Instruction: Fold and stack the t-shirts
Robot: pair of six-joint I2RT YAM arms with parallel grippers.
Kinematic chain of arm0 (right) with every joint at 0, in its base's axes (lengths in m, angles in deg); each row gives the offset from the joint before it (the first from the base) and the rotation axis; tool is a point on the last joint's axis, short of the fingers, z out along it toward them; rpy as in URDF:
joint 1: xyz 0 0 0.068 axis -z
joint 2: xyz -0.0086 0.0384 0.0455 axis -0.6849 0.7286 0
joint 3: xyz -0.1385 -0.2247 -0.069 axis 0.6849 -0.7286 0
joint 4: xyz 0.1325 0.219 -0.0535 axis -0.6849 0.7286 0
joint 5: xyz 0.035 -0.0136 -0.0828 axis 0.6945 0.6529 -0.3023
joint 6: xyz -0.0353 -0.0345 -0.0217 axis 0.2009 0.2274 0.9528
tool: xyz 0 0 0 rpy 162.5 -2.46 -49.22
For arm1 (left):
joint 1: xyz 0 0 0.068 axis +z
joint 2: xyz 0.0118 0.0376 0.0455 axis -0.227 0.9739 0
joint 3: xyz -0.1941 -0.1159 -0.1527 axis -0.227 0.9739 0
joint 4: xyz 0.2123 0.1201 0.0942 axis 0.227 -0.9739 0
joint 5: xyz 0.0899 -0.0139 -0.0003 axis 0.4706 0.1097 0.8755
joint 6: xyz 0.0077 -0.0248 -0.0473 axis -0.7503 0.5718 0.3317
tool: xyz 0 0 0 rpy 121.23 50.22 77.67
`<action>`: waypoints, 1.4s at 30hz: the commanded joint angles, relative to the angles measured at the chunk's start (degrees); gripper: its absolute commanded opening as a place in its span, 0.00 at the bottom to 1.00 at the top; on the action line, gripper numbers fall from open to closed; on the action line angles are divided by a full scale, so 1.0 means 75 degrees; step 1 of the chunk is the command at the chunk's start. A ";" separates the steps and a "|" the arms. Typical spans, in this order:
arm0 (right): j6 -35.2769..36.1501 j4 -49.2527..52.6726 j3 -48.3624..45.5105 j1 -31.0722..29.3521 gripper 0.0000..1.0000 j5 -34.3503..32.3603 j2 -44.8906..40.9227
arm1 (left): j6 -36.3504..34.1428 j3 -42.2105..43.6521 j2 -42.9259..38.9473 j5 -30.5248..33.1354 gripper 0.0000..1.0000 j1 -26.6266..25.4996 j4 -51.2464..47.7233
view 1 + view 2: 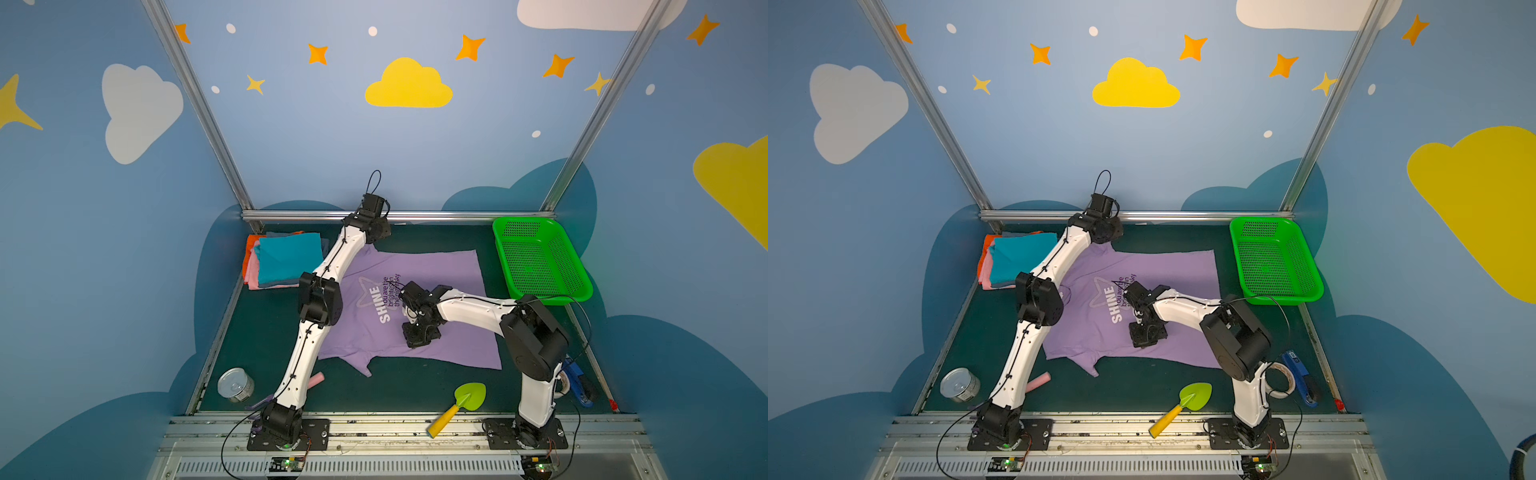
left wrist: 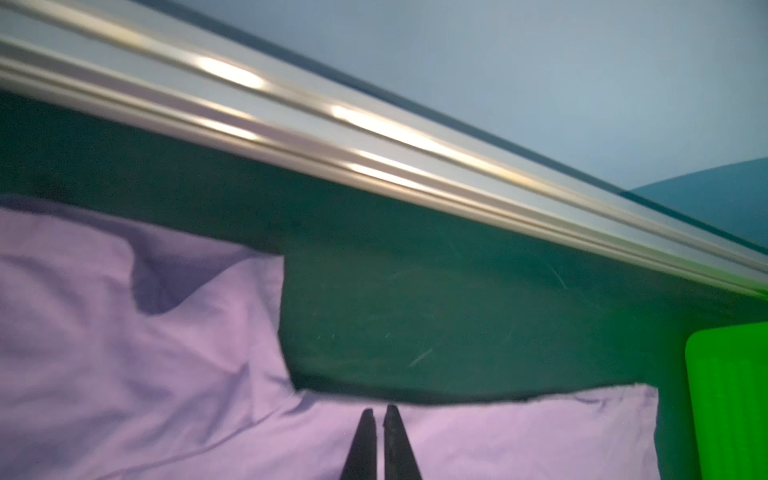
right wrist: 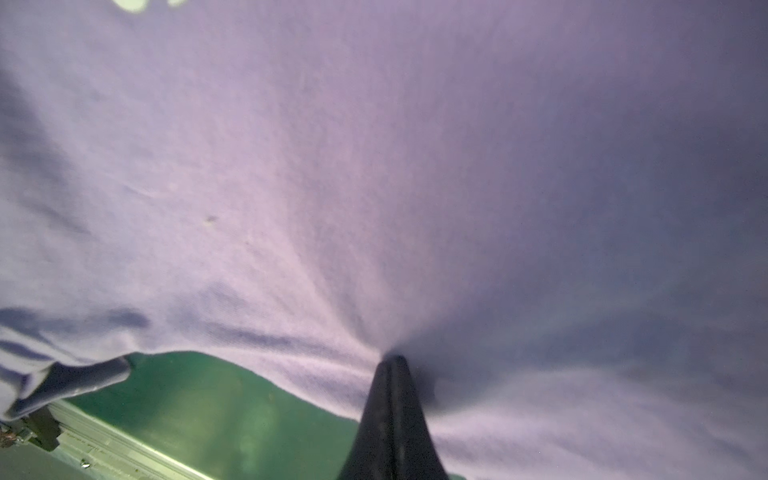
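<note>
Lavender tee (image 1: 453,270) spread flat; right claw (image 3: 394,360) closed, tip puckering cloth.

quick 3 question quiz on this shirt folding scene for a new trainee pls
1. True or false: the green basket holds a t-shirt.
2. Which colour tops the folded stack? A orange, B teal, C pink.
3. Fill in: the right gripper is shut on the ____.
Key: 1 false; 2 B; 3 lavender t-shirt.
</note>
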 commanded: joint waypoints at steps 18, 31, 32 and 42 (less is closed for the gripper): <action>0.1620 0.0711 0.1249 -0.2069 0.17 -0.0112 -0.0204 | 0.1035 1.0715 -0.7766 0.1119 0.10 0.1061 0.0410; 0.1853 0.0552 0.2827 -0.2605 0.35 0.1158 0.1848 | 0.2048 1.3027 -0.8860 0.1476 0.17 0.1656 0.0543; 0.1856 0.0577 0.2904 -0.2607 0.35 0.1177 0.1958 | 0.2064 1.3112 -0.8822 0.1446 0.17 0.1683 0.0618; 0.1615 0.0674 0.3640 -0.2150 0.00 0.1798 0.2068 | 0.2375 1.3603 -0.8055 0.0868 0.18 0.1778 0.1929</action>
